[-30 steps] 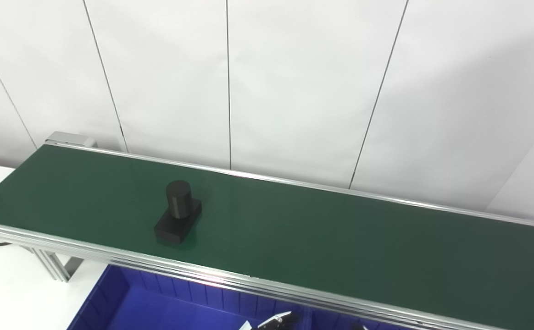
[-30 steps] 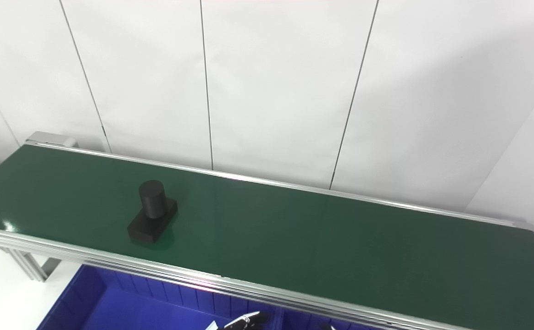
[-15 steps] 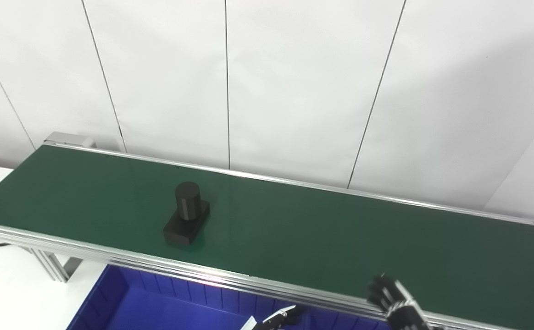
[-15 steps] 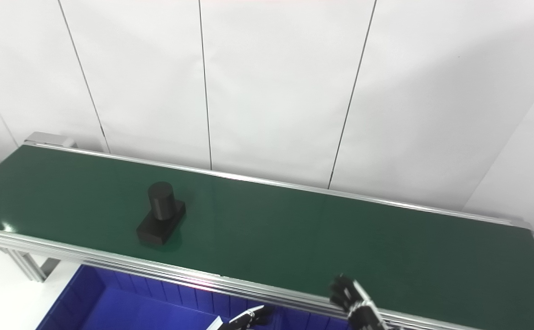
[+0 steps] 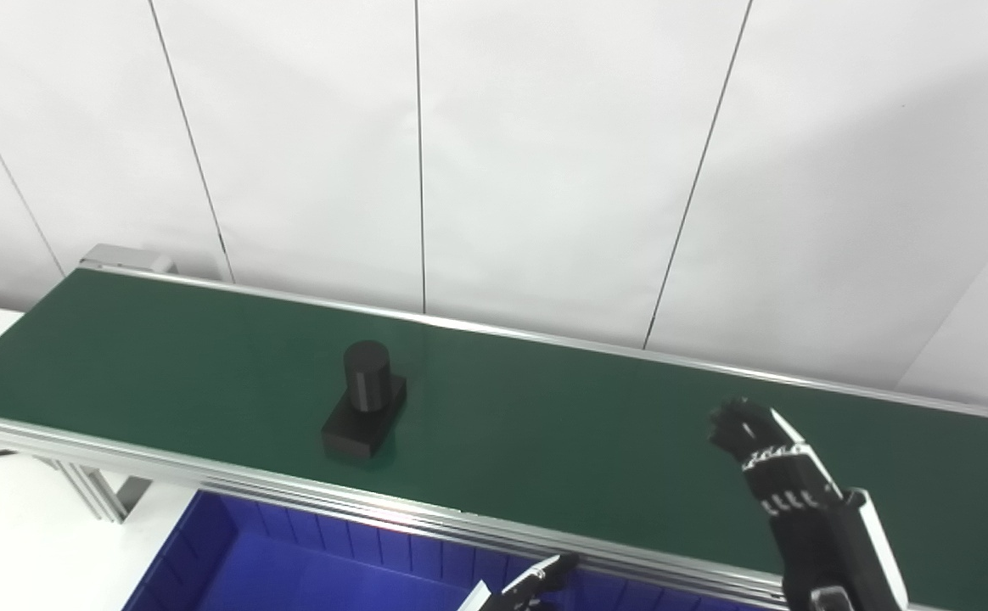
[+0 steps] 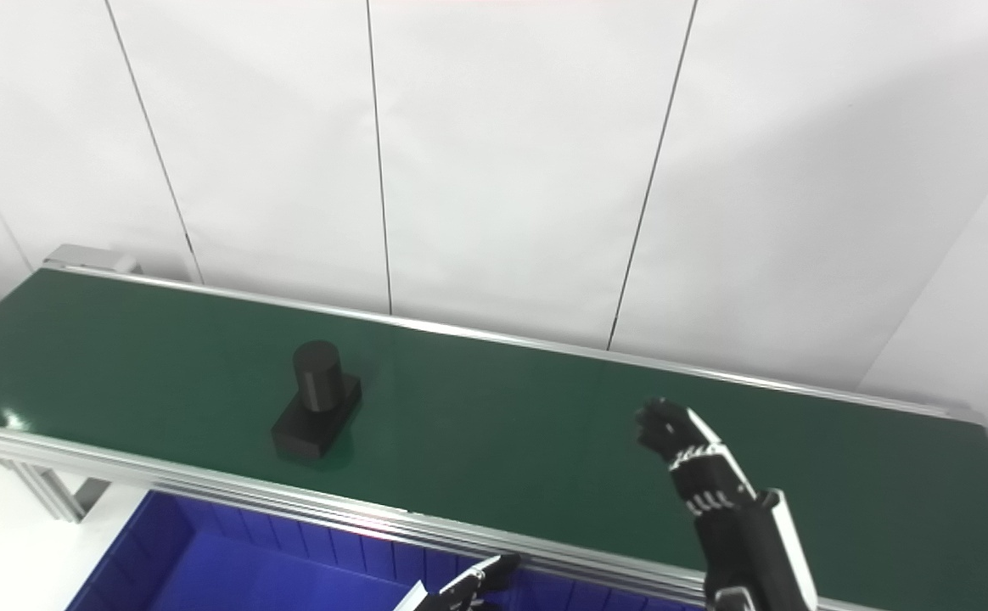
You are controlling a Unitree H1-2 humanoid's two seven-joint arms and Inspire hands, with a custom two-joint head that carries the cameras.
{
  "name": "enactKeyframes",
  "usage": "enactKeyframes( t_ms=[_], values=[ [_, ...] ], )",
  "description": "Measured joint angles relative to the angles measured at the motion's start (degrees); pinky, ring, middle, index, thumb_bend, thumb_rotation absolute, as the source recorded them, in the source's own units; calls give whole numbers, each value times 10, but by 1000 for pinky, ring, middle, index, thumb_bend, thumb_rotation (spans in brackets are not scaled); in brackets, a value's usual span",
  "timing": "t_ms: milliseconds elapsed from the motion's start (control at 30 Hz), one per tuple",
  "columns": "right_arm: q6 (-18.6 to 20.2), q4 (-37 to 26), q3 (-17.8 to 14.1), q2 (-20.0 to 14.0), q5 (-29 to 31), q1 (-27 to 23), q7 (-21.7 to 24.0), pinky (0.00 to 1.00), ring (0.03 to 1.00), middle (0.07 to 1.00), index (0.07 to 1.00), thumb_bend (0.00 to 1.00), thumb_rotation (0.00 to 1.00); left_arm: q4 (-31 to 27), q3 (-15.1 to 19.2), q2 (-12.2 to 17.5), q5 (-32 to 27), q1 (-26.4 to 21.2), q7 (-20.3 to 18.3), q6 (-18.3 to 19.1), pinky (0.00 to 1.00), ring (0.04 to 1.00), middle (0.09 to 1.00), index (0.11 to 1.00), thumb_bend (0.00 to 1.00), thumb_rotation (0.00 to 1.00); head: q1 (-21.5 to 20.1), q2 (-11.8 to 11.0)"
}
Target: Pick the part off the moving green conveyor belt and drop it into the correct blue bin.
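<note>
Green conveyor belt [image 5: 587,424], black part [image 5: 364,400] upright

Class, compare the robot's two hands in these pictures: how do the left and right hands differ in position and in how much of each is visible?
The right robot hand is raised over the green conveyor belt; the left robot hand sits low, in front of the belt by the blue bin. The right shows its fingers and the back of the hand; the left shows only fingertips at the picture's bottom edge. Both are dark, and neither touches the black part.
</note>
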Motion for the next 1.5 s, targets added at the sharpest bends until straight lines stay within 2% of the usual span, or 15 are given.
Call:
enactKeyframes(
  t_ms=[200, 400, 567, 700, 933, 1033, 1067, 1100, 1133, 1267, 1500],
  values=[
    [-6, 92, -4, 19, -22, -65, -8, 845, 880, 890, 878, 862, 642, -7, -8, 0, -2, 5, 1, 0, 829, 906, 936, 905, 961, 963, -1, -3],
    [-9, 173, -5, 44, -56, -133, -17, 852, 884, 887, 872, 878, 665, -10, -16, 1, 3, 7, 2, 0, 825, 909, 936, 902, 977, 955, 3, -2],
    [-9, 229, 1, 77, -70, -161, -35, 852, 888, 900, 880, 890, 657, -18, -13, 2, 2, 8, 9, 0, 840, 919, 940, 906, 975, 956, -3, 1],
    [-8, 288, 13, 100, -101, -186, -47, 859, 881, 895, 877, 937, 671, -26, -13, 3, 3, 9, 13, 0, 830, 911, 935, 903, 984, 966, 2, -2],
    [-6, 367, 34, 110, -151, -235, -56, 868, 906, 915, 892, 931, 653, -28, -21, 3, 10, 10, 28, 0, 826, 912, 937, 904, 989, 962, 6, -9],
    [-7, 419, 43, 109, -165, -258, -56, 866, 907, 923, 899, 891, 618, -26, -27, 2, 10, 10, 40, 0, 830, 911, 935, 902, 992, 958, 11, -27],
    [-7, 433, 46, 108, -169, -262, -56, 857, 904, 923, 901, 879, 605, -26, -30, 1, 10, 10, 43, 0, 829, 912, 935, 899, 994, 950, 14, -26],
    [-7, 439, 50, 105, -174, -264, -56, 856, 904, 923, 902, 878, 603, -26, -33, 0, 10, 10, 45, 0, 829, 912, 935, 898, 994, 949, 14, -26],
    [-7, 440, 53, 101, -177, -264, -54, 847, 894, 916, 896, 899, 584, -26, -36, 0, 10, 11, 46, 0, 827, 909, 930, 893, 998, 949, 17, -17],
    [-7, 437, 60, 90, -201, -266, -58, 805, 863, 900, 886, 940, 501, -31, -50, -2, 17, 13, 61, 0, 835, 905, 926, 898, 989, 949, 18, -16],
    [-7, 434, 60, 83, -229, -266, -94, 800, 844, 892, 887, 926, 403, -31, -67, -5, 36, 12, 81, 0, 828, 892, 917, 888, 968, 958, 25, -14]
  ],
)
